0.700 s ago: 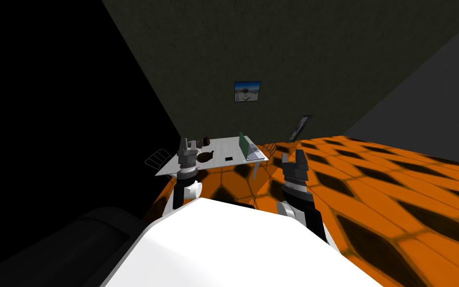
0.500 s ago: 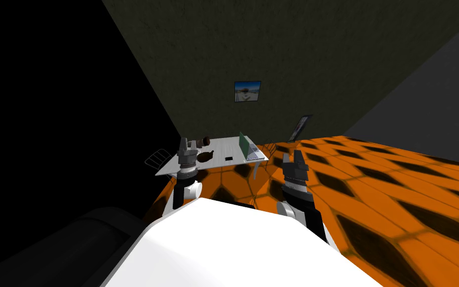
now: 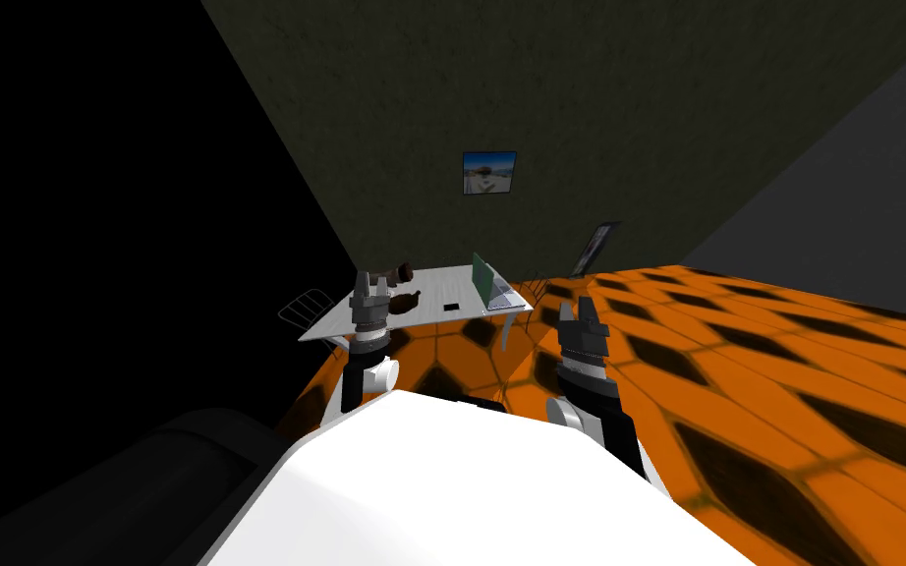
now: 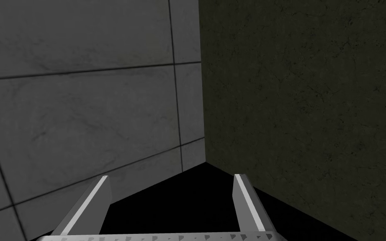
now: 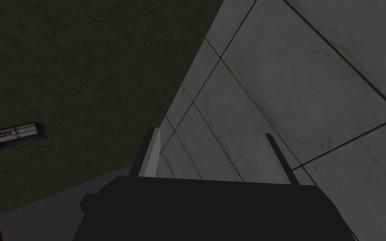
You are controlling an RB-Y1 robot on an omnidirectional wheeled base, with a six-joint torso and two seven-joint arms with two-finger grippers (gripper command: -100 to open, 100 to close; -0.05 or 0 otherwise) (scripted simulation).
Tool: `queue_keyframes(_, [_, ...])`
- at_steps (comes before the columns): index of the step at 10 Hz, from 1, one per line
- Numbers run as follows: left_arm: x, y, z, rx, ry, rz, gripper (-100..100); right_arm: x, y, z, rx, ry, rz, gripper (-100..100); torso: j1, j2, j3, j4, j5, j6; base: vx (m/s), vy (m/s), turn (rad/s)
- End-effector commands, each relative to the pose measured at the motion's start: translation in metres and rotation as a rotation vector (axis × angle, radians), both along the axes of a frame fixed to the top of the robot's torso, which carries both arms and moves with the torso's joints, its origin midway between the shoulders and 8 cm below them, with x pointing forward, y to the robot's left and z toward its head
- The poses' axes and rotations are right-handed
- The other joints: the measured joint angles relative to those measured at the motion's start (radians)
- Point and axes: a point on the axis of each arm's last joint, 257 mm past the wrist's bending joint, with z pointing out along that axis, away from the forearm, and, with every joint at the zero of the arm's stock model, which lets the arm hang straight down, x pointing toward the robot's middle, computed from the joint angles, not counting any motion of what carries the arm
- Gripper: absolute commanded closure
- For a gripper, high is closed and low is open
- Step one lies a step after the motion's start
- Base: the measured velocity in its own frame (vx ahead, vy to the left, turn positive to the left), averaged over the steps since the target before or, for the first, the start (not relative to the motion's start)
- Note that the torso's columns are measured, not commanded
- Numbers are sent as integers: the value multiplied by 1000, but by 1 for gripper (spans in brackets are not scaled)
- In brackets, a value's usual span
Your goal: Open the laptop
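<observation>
A white rectangular table point(image 3: 439, 287) is standing at the robot's 12 o'clock on an orange floor point(image 3: 785, 334) patterned with dark hexagons. The slim grey laptop point(image 3: 490, 286) is resting at the table's 3 o'clock end, with its green-faced lid standing raised. The left gripper point(image 3: 370, 287) is hanging before the table's 9 o'clock end. The right gripper point(image 3: 576, 312) is hanging at the laptop's 4 o'clock. Both are holding their light grey blade fingers spread, gripping nothing.
</observation>
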Motion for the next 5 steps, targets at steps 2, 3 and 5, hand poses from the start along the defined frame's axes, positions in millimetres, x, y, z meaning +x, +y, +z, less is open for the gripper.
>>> queue_keyframes(2, [0, 0, 0, 0, 0, 0, 0, 0, 0, 0, 0, 0, 0, 0, 0, 148, -295, 148, 0, 0, 0, 0, 0])
queue_keyframes(3, [0, 0, 0, 0, 0, 0, 0, 2, 1, -5, -52, 23, 2, -100, 0, 221, -443, 221, 0, 0, 21, 16, 30])
queue_keyframes(5, [0, 0, 0, 0, 1, 0, 0, 5, 2, -11, -115, 53, -1, -100, 1, 264, -532, 264, 0, 0, 23, 37, 29])
